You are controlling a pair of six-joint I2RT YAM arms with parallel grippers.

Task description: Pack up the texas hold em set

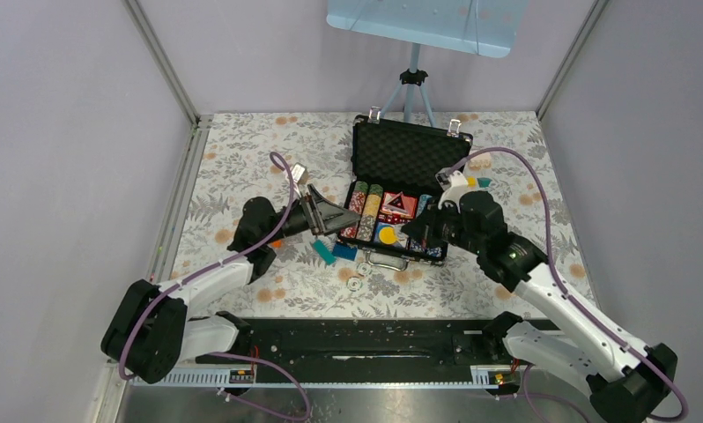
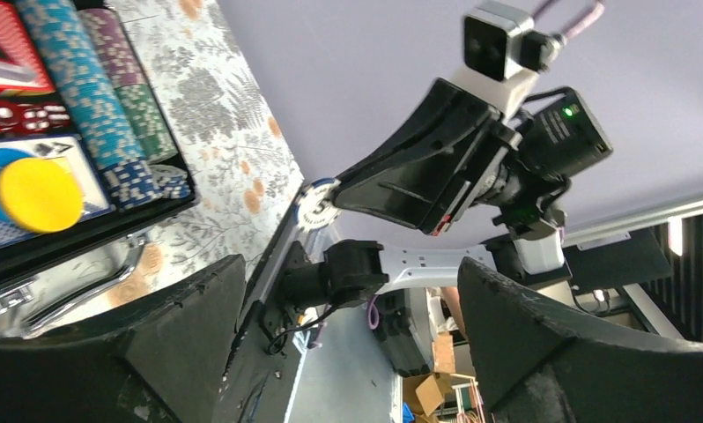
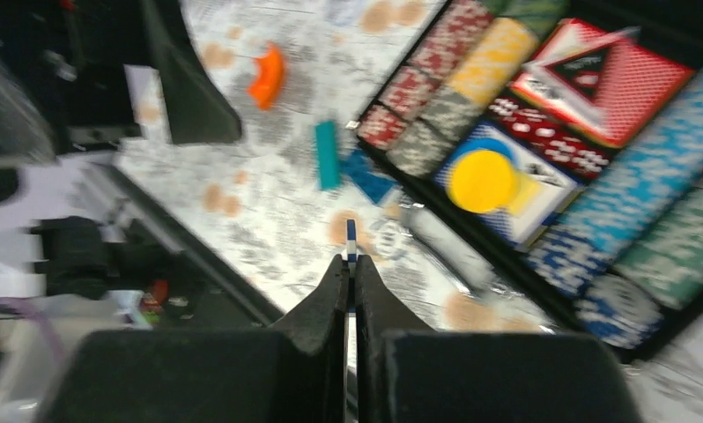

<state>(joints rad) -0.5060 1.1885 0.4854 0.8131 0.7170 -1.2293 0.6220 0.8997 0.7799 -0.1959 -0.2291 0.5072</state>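
Item: poker set, part packed.

- Left gripper (image 2: 348,273): jaws wide apart, nothing between; poised just left of the case.
- Teal brick (image 1: 323,253): on the table near the case's front left corner; not part of the set.
- Loose discs (image 1: 355,273): two, pale, flat on the table just in front of the handle (image 2: 92,282). Probably light and slick; best pinched at the rim.
- Case (image 1: 410,159): mid-table, open, lid upright. Stiff shell, likely heavy with the chip rows (image 1: 366,207) loaded; best closed by pressing the lid's top edge.
- Right gripper (image 3: 350,264): clamped on one chip (image 3: 351,238), held edge-on at the case's front right. Thin, hard, apt to pivot.
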